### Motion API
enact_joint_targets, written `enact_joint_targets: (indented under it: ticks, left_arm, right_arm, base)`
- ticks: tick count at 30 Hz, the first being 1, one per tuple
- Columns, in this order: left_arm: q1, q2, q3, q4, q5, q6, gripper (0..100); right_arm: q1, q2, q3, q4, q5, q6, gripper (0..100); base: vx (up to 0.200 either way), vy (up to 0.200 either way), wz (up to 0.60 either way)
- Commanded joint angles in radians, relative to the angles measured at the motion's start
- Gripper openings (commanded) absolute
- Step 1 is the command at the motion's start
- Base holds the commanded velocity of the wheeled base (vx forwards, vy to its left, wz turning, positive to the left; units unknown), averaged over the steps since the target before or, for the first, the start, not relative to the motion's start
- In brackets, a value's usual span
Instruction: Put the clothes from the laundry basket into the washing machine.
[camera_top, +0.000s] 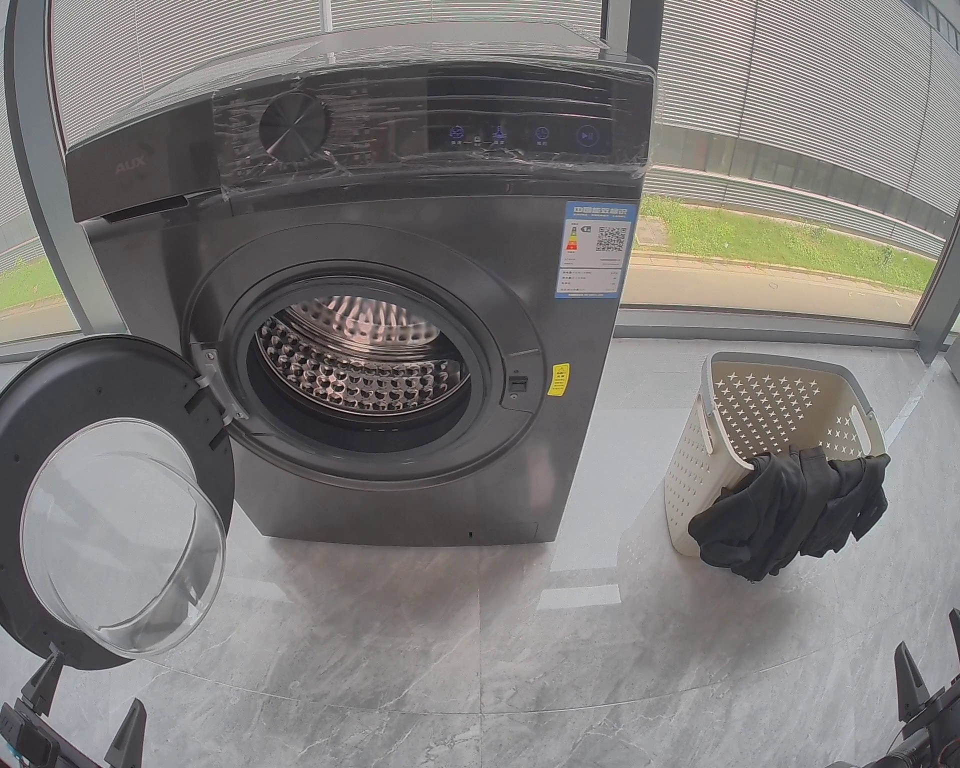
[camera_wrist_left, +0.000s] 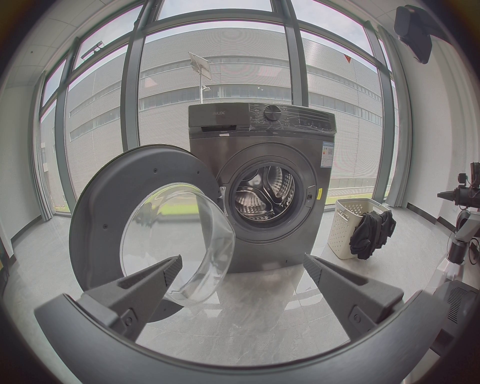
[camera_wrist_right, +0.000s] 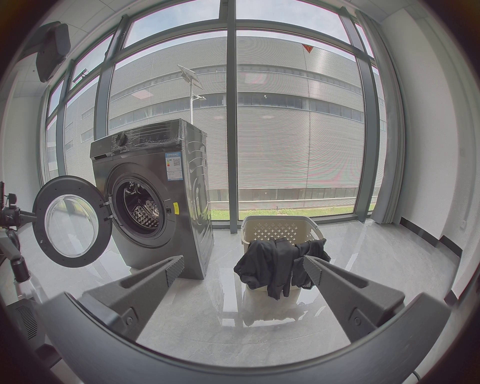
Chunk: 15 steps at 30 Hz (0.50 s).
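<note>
Left gripper (camera_wrist_left: 242, 260) was open wide, with nothing between its fingers. I saw it well above the floor (camera_top: 560, 650), close to the round door (camera_top: 70, 400). Right gripper (camera_wrist_right: 242, 260) was open wide too and held nothing. It sat well above the floor on the other side, near the laundry basket (camera_top: 690, 470) but not touching it. I saw the black clothes (camera_top: 790, 510) hanging over the basket's near rim and drooping down its outside wall. The white basket stood on the floor to the right of the washing machine (camera_top: 400, 220). The door was swung all the way open to the left, and I could look right into the shiny drum (camera_top: 360, 360). Behind it all were big windows (camera_top: 800, 120).
</note>
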Motion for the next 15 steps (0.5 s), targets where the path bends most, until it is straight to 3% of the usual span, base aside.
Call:
enact_joint_targets:
  ticks: [1, 8, 15]
  left_arm:
    - [0.001, -0.018, 0.018, 0.0, -0.001, 0.0, 100]
    - [0.001, -0.018, 0.018, 0.0, 0.001, 0.002, 100]
    - [0.001, -0.018, 0.018, 0.0, 0.001, 0.003, 100]
  right_arm:
    - [0.0, -0.013, 0.018, -0.001, 0.0, 0.0, 100]
    - [0.0, -0.013, 0.018, -0.001, 0.0, 0.0, 100]
    - [0.0, -0.013, 0.018, -0.001, 0.0, 0.0, 100]
  base:
    - [0.0, -0.2, 0.0]
    - [0.0, -0.2, 0.0]
    - [0.0, 0.0, 0.0]
